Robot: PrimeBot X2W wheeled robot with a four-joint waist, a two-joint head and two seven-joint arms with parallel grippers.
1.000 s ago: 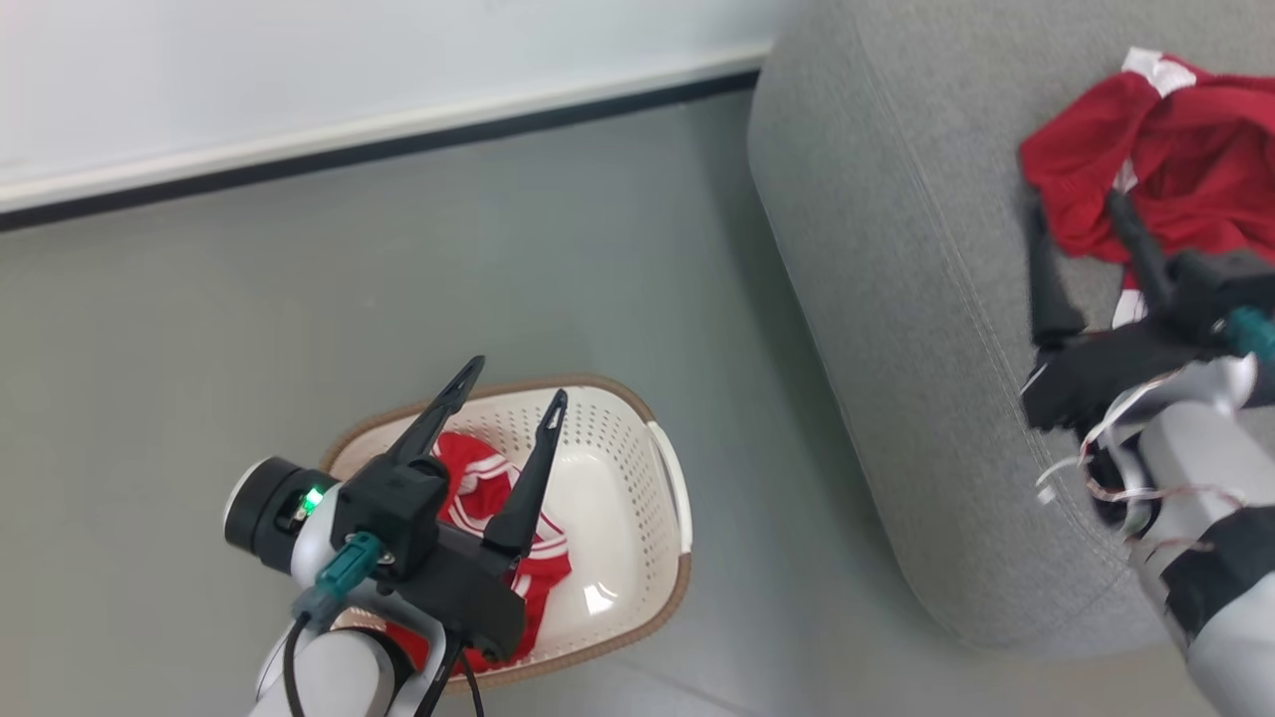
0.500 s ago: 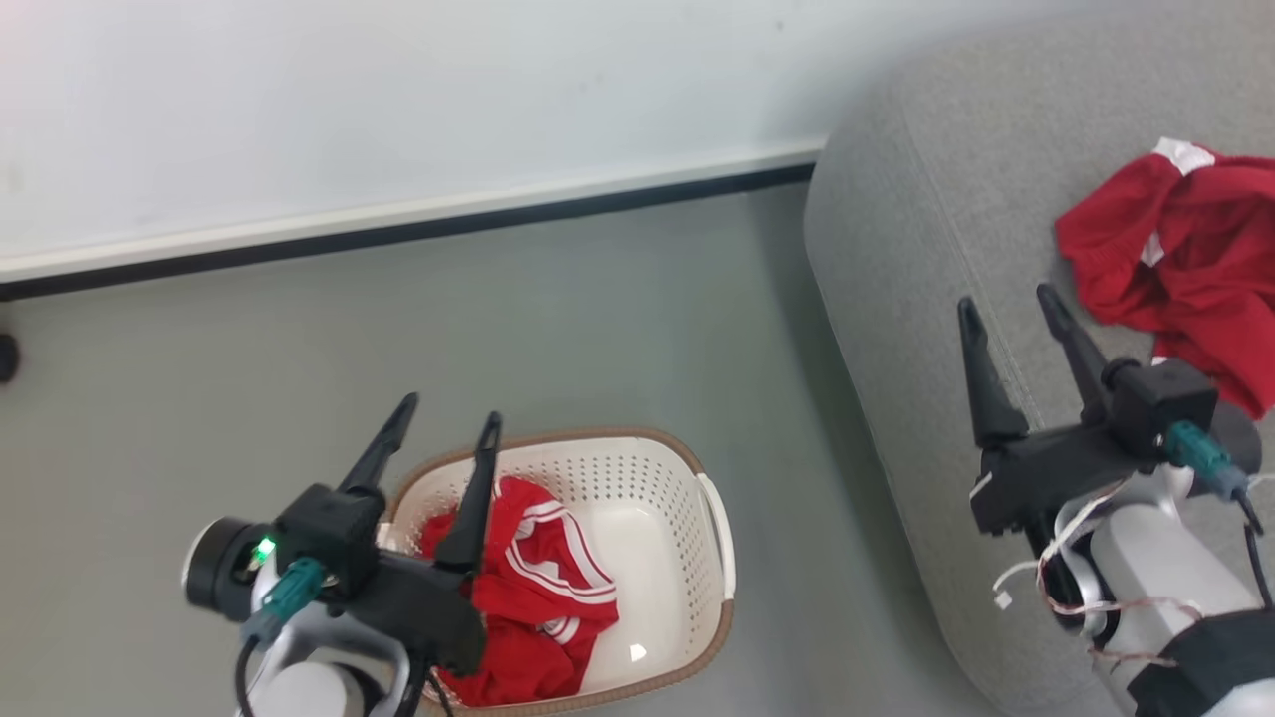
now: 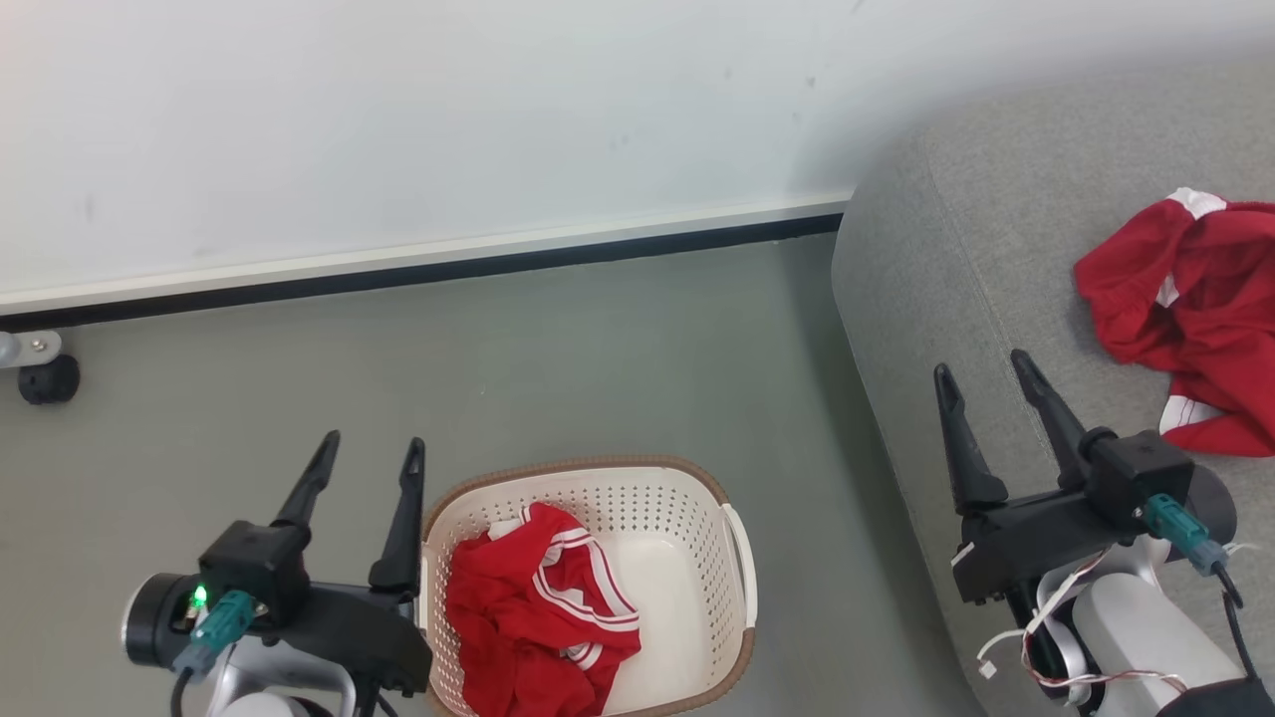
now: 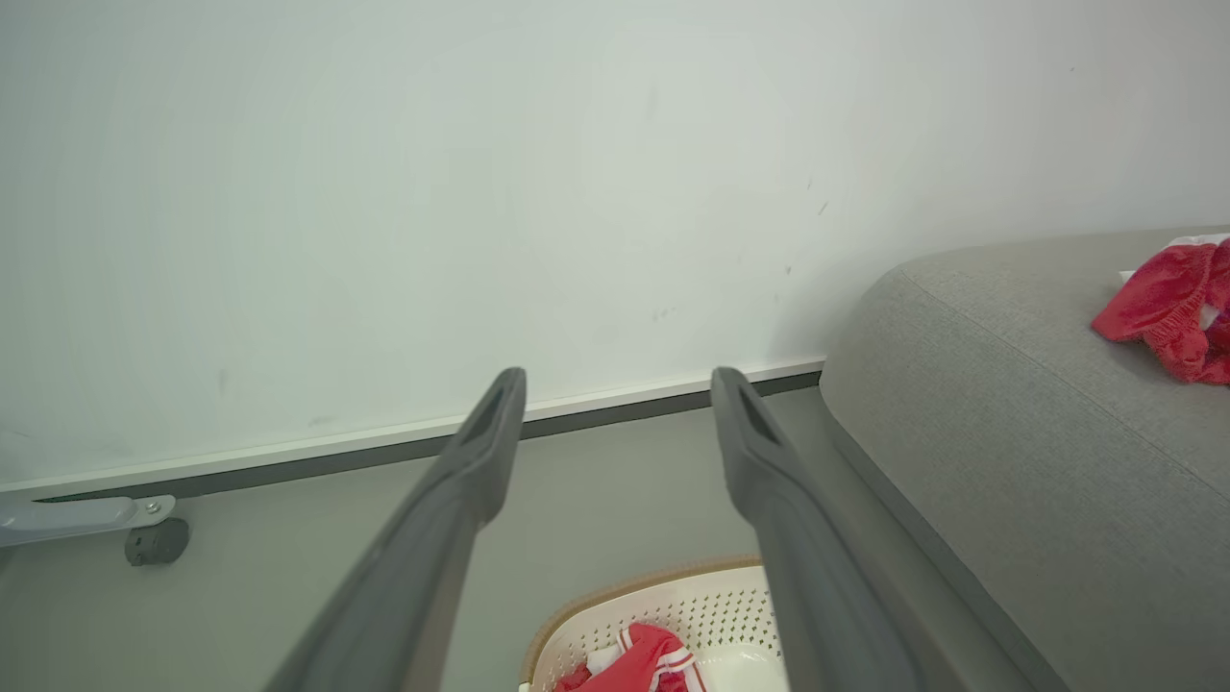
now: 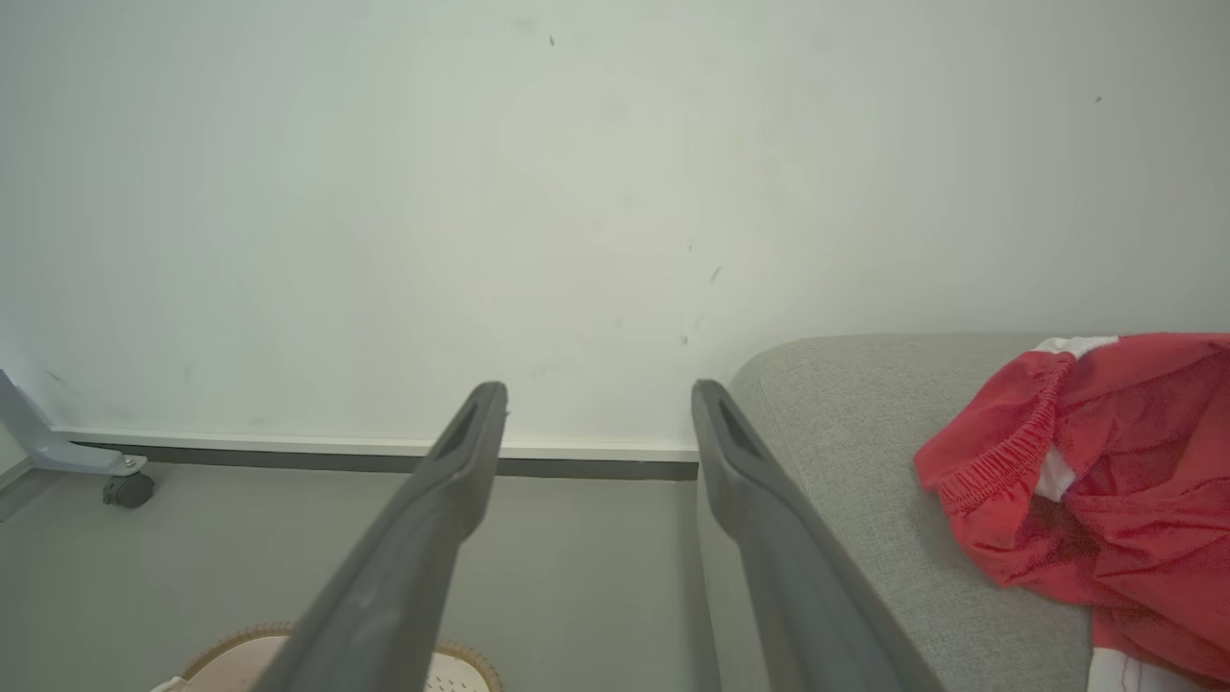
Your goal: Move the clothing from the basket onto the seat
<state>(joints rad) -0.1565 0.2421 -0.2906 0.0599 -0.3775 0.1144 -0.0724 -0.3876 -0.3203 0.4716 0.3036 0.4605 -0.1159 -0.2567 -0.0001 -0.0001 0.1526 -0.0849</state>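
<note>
One red garment (image 3: pixel 538 622) with white stripes lies crumpled in the left half of the cream basket (image 3: pixel 687 558) on the floor. Another red garment (image 3: pixel 1200 319) lies on the grey seat (image 3: pixel 946 249) at the right, also seen as the red garment (image 5: pixel 1105 471) on the seat (image 5: pixel 865 432). My left gripper (image 3: pixel 371 453) is open and empty, just left of the basket's rim. My right gripper (image 3: pixel 981 363) is open and empty over the seat's left edge, left of the garment there. The left wrist view shows the basket (image 4: pixel 711 615) below the open left gripper (image 4: pixel 615 380).
A white wall with a dark baseboard (image 3: pixel 448 269) runs behind the grey floor (image 3: pixel 558 368). A caster wheel (image 3: pixel 45 378) on a pale metal leg stands at the far left by the wall.
The camera has tilted up, so the scene sits lower. My right gripper has drawn back left off the garment on the seat. My left gripper has shifted from above the basket to its left side.
</note>
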